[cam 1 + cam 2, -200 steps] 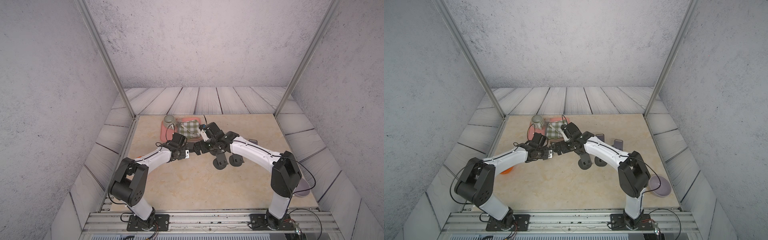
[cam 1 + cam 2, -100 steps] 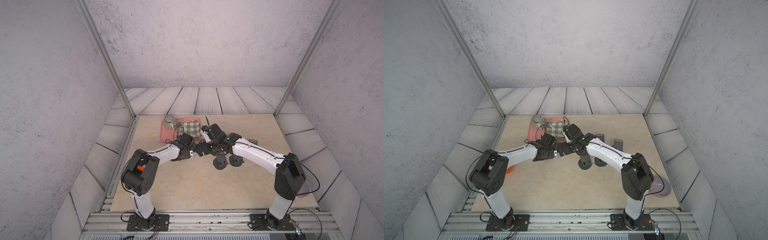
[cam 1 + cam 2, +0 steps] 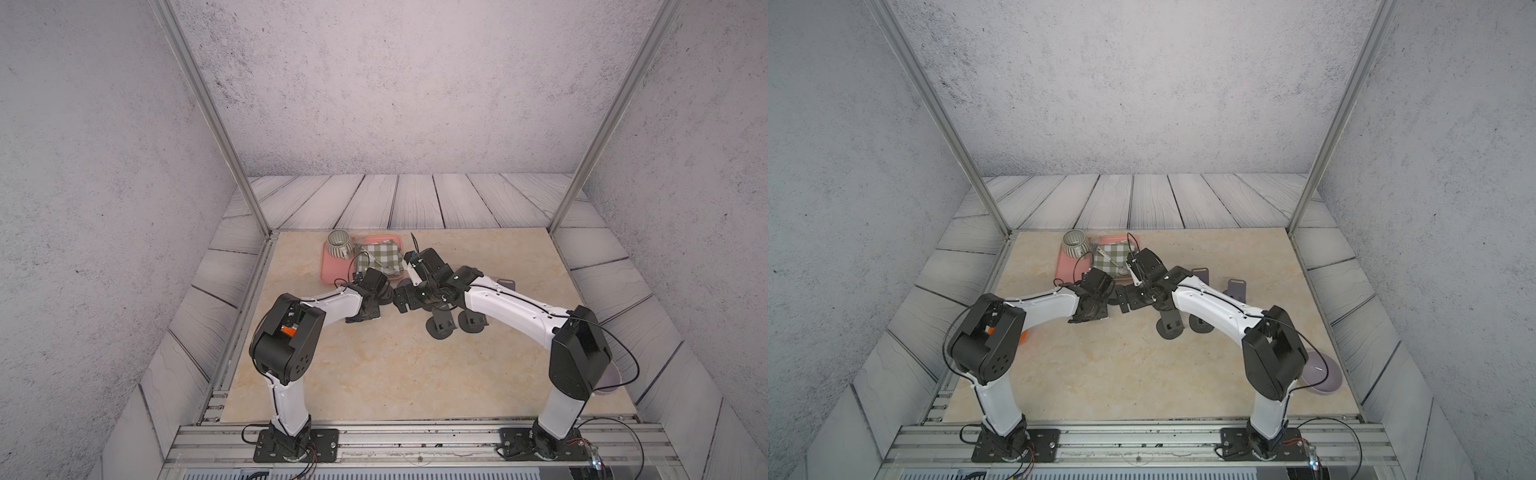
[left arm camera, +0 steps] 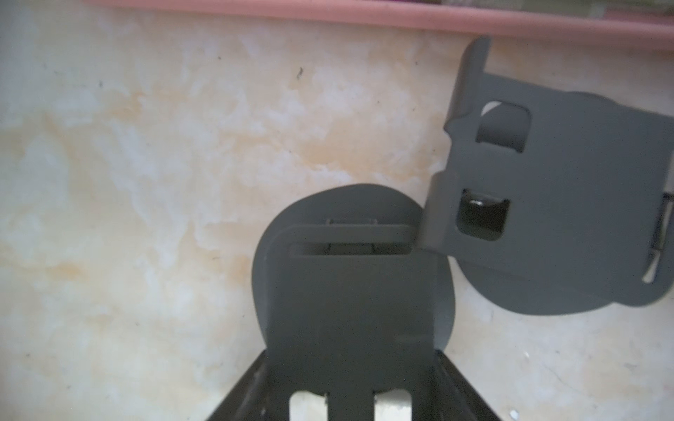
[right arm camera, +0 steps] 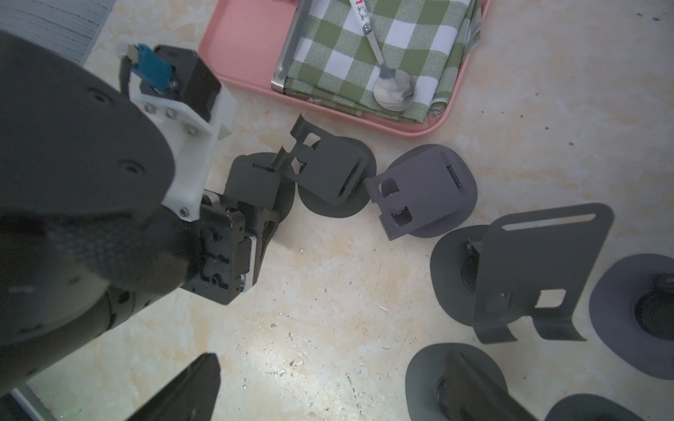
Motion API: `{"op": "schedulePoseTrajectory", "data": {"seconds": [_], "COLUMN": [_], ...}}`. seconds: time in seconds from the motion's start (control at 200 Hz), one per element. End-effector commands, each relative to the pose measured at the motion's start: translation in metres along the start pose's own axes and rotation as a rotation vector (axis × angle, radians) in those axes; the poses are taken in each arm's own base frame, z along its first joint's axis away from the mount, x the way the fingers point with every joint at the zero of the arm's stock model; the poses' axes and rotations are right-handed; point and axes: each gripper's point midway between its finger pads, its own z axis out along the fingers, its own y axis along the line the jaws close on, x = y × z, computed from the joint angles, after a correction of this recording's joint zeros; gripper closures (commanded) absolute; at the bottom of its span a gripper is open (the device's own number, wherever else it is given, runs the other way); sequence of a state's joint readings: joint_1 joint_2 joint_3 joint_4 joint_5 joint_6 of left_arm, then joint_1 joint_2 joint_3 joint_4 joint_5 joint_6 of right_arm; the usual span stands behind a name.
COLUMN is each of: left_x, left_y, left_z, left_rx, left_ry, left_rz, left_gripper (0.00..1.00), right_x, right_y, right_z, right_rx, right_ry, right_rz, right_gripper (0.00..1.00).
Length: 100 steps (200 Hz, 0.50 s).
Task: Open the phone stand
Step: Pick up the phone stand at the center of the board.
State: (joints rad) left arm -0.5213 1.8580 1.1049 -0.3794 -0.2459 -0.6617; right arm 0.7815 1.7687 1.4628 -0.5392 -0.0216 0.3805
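Left gripper (image 4: 352, 379): jaws narrow, set against both side edges of the folded phone stand (image 4: 350, 291), which lies flat on the table just beside the pink tray (image 5: 248, 54)

Right gripper (image 3: 409, 297): jaws wide, empty, close by

Suggest left pins the base and right hooks the plate lip (neighbouring stand (image 4: 547, 200) crowds one corner), then lifts slowly
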Motion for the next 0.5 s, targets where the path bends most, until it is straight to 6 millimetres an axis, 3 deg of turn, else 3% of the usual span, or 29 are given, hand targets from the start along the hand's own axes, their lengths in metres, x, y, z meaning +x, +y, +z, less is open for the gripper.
{"op": "schedulePoseTrajectory", "data": {"seconds": [0.0, 0.07, 0.17, 0.495], "left_x": [0.002, 0.002, 0.003, 0.003], "left_y": [0.002, 0.002, 0.003, 0.007], "left_z": [0.007, 0.007, 0.006, -0.012], "left_rx": [-0.027, -0.026, -0.024, 0.007], "left_ry": [0.008, 0.003, 0.001, -0.024], "left_rz": [0.014, 0.018, 0.024, 0.074], "left_gripper": [0.46, 0.55, 0.58, 0.61], "right_x": [-0.004, -0.005, -0.005, -0.002], "right_y": [-0.004, -0.005, -0.004, -0.002], "right_z": [-0.018, -0.018, -0.019, -0.017], "right_rx": [0.019, 0.022, 0.019, 0.001], "right_ry": [-0.025, -0.027, -0.027, -0.029], "right_rz": [-0.013, -0.010, -0.010, 0.011], "right_gripper": [0.01, 0.01, 0.01, 0.01]}}
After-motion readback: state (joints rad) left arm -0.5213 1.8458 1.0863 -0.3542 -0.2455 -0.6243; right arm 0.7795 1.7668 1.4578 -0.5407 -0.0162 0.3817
